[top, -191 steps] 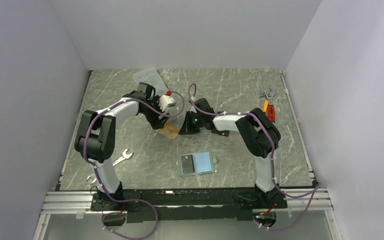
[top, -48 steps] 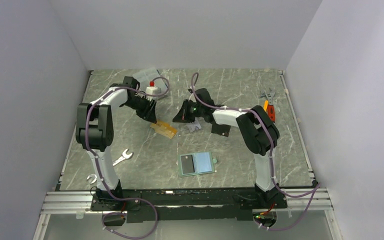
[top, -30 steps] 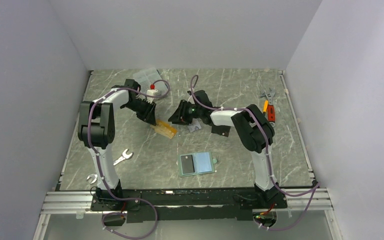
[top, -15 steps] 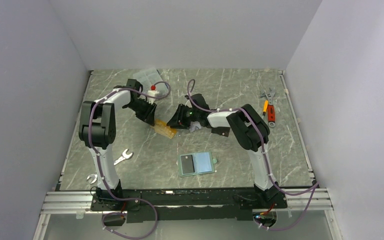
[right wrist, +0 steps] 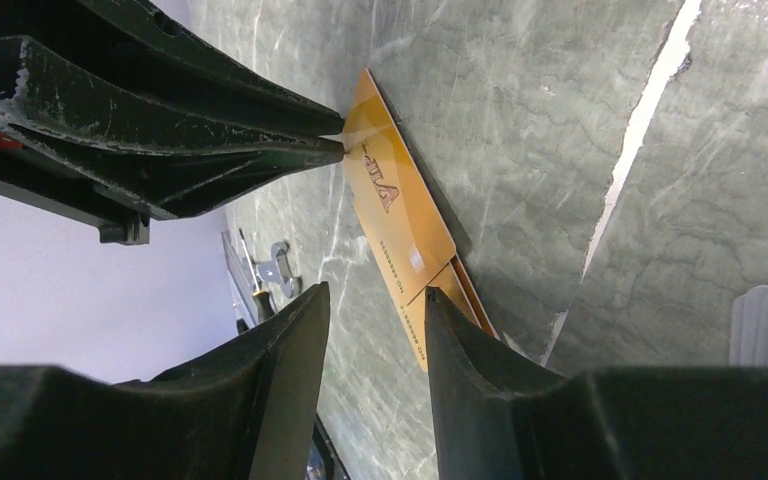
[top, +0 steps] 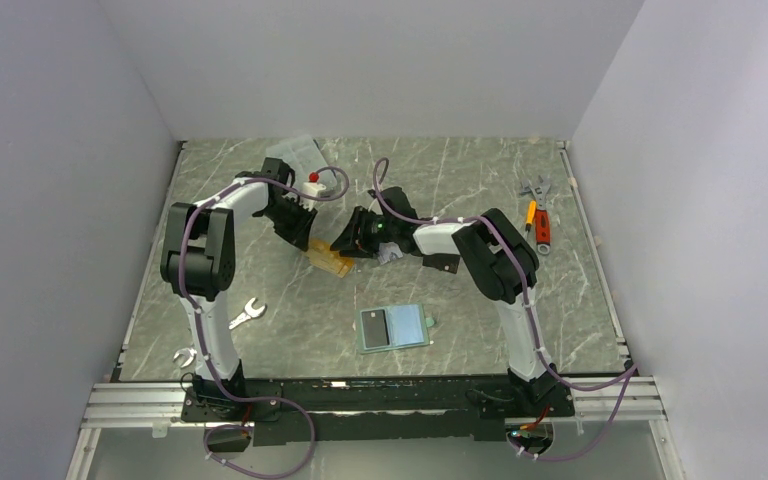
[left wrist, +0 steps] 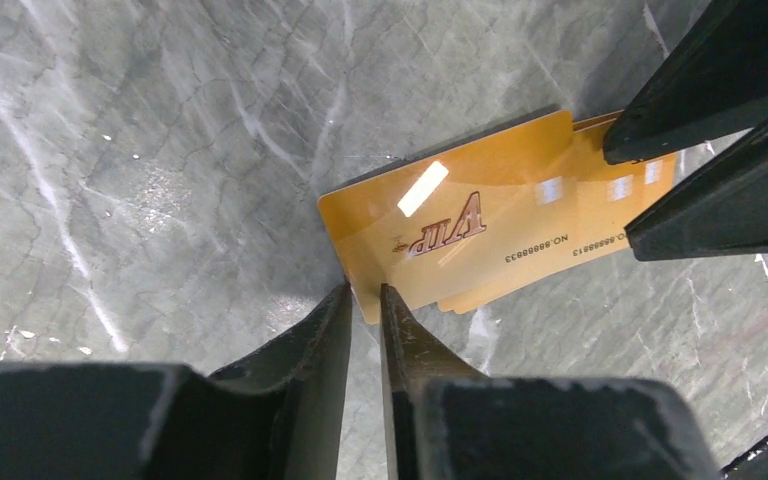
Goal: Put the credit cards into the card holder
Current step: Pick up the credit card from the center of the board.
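Two orange-gold credit cards [top: 330,260] lie stacked and offset on the marble table [top: 290,330]; the top one [left wrist: 460,230] reads VIP. My left gripper [left wrist: 365,292] has its jaws nearly together, pinching that card's near corner, which sits slightly raised. My right gripper [right wrist: 372,295] stands open at the cards' [right wrist: 400,215] other end, one fingertip [right wrist: 438,300] touching them. In the top view, left gripper [top: 307,240] and right gripper [top: 343,247] face each other across the cards. The card holder [top: 397,326] lies open nearer the front, light blue inside. A silvery card [top: 390,256] peeks from under the right arm.
A flat black square [top: 443,263] lies under the right forearm. A clear plastic box [top: 295,155] sits at the back left. There is a wrench [top: 245,314] at the front left, and pliers and a red-handled tool [top: 535,205] at the right.
My right gripper has slid left up to the cards and opened wider. My left gripper has narrowed its jaws onto the card's corner. The cards have barely moved.
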### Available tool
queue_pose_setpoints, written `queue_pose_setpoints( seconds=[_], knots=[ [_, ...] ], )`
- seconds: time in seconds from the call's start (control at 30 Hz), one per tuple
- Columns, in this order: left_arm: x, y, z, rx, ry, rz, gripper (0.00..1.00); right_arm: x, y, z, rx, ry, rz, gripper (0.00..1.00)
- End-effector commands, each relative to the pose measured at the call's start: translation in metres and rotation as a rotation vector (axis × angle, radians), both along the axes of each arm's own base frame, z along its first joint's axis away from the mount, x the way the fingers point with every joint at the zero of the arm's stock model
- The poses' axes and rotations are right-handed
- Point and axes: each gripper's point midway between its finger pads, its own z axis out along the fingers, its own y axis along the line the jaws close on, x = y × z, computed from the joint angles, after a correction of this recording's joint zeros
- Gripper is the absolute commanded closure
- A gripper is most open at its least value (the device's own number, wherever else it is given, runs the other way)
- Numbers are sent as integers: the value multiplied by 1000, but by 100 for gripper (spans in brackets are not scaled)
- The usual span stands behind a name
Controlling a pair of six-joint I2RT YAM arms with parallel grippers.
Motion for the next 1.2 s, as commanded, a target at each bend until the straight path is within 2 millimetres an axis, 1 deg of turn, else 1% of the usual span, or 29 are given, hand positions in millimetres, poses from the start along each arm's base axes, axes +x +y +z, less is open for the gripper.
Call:
queue_pose_setpoints(
  seconds=[0.0,0.17,0.3,0.4,0.67,0.9,1.17],
  knots=[
    [-6,-1,-2,14,11,-24,79,6,8,12,40,-28,-1,57],
    [-5,-2,-2,7,18,-28,81,3,6,8,31,-12,-9,56],
    [-5,-2,-3,22,7,-31,82,0,-2,1,6,5,-39,55],
    [-6,-2,-4,45,-3,-41,83,2,-4,-4,4,15,-57,55],
    [-12,-6,-5,52,2,-61,85,9,1,2,40,8,-73,54],
    [-14,-10,-6,33,18,-67,87,6,6,-2,73,37,-72,55],
    [-17,-12,-7,23,26,-71,89,3,15,-3,99,64,-66,57]
  ],
)
